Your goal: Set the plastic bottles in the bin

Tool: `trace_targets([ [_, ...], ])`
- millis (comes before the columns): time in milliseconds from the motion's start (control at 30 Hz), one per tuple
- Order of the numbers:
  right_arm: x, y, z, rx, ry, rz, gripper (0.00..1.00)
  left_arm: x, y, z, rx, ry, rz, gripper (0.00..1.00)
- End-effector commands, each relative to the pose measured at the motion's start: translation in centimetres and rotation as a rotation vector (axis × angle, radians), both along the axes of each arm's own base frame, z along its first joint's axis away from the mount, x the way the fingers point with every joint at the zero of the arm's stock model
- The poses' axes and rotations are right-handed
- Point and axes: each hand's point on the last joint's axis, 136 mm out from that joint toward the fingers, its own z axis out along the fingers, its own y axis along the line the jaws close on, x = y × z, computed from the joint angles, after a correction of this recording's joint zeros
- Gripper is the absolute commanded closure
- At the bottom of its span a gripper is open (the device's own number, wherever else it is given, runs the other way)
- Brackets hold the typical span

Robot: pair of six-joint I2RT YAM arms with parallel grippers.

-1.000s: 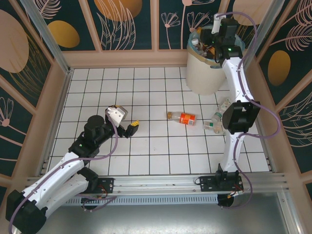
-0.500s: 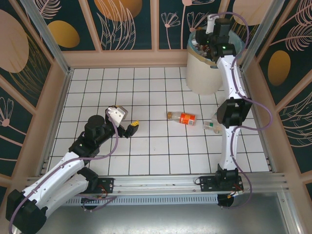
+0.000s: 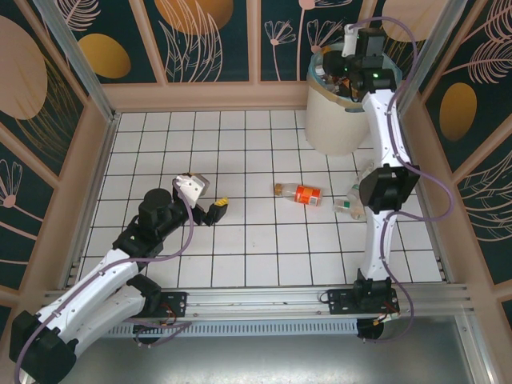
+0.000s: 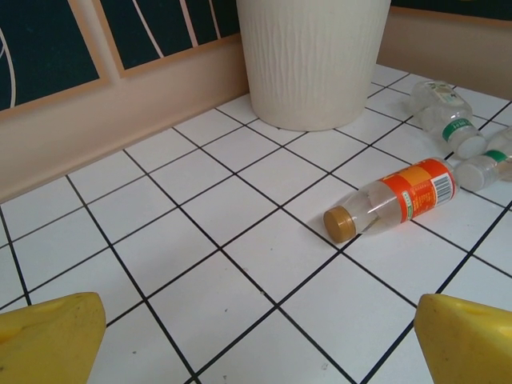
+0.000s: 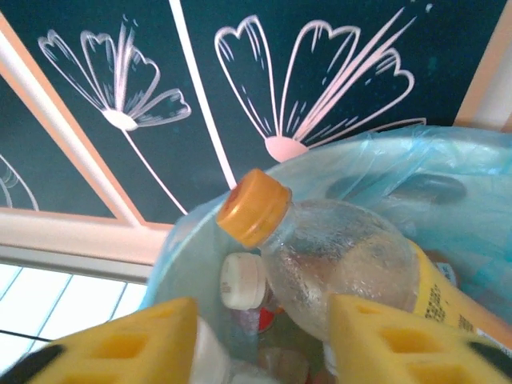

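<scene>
Hovering over bin (image 3: 332, 120), R tool (image 5: 264, 316) parted above orange-cap bottle (image 5: 336, 256).

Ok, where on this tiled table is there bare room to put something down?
The far-left tiles, between the left wall and the bin, are bare, as is the near strip between the orange-label bottle and the front rail. Crowded on the right, around two clear bottles.

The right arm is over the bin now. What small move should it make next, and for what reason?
Probably lift the right gripper straight up, clear of the bin. Its jaws stand apart, and the orange-capped bottle seems to lie free inside it, so the drop looks done. An orange-labelled bottle lies outside on the tiles, not yet binned.
</scene>
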Motion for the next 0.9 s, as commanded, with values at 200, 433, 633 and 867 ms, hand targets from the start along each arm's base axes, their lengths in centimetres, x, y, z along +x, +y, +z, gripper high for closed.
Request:
trace_targets([
  [200, -12.5, -0.9, 11.5, 0.140, -0.145, -0.014, 0.38, 1.6, -3.6, 4.9, -0.007, -0.091, -0.061, 0.01],
  [433, -25.7, 0.5, 6.7, 0.290, -0.239, 0.106, 0.39, 1.1, -11.3, 2.6, 0.208, -0.147, -0.387, 0.01],
  [633, -31.9, -1.5, 0.5, 0.199, -0.192, 0.048, 0.34, 1.5, -15.6, -1.0, 0.291, -0.154, -0.603, 0.01],
  [867, -34.2, -1.7, -4.7, 0.162, -0.065, 0.052, 0.33, 3.6, -19.8, -5.5, 0.352, -0.118, -0.725, 0.01],
])
